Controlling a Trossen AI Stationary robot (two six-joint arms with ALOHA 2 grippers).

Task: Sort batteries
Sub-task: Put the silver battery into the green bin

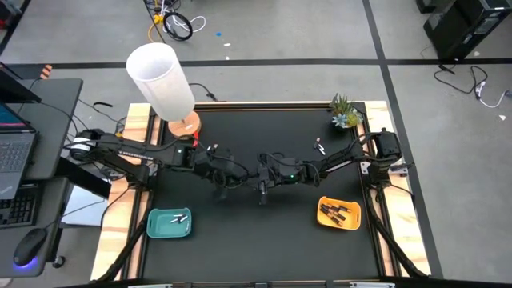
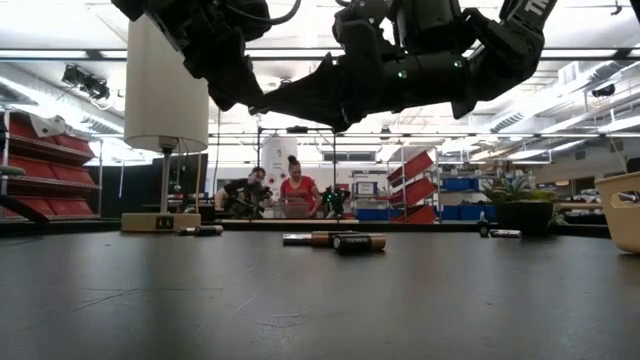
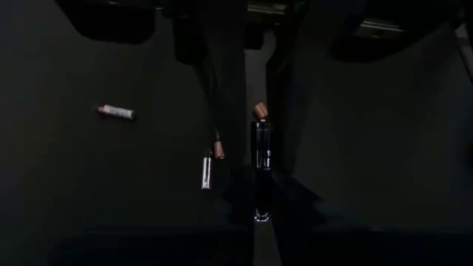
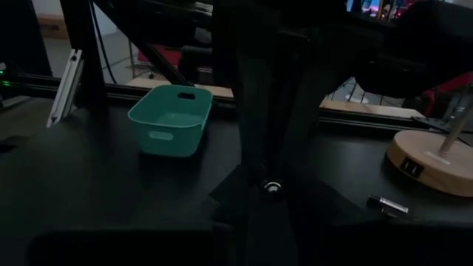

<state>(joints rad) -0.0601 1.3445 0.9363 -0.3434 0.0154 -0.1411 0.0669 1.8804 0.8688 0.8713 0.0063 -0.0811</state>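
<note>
Above the middle of the black table my two grippers meet tip to tip. My left gripper point(image 3: 260, 219) is shut on a battery point(image 3: 261, 151) with a silvery end, and my right gripper point(image 4: 272, 191) faces it, shut on the same battery. Loose batteries point(image 2: 345, 240) lie on the table below, among them a silvery one point(image 3: 116, 111). At the near left stands a teal tray point(image 1: 169, 224) with pale batteries. At the near right an orange tray point(image 1: 339, 213) holds dark ones. My left gripper pinches the battery's plain end point(image 3: 260, 210) between its two fingertips, slanting down from the table's left. The battery sticks out ahead in line with the fingers, lifted clear of the table. My right gripper comes nearly level from the table's right, its fingers point(image 3: 284, 103) lying on either side of the battery. In its own wrist view the battery's round end point(image 4: 272, 187) sits between the fingertips.
A lamp with a white shade point(image 1: 162, 78) stands on a wooden base point(image 4: 432, 159) at the far left. A small plant point(image 1: 346, 112) is at the far right corner, with two batteries point(image 1: 318, 146) near it. People sit in the room beyond the table.
</note>
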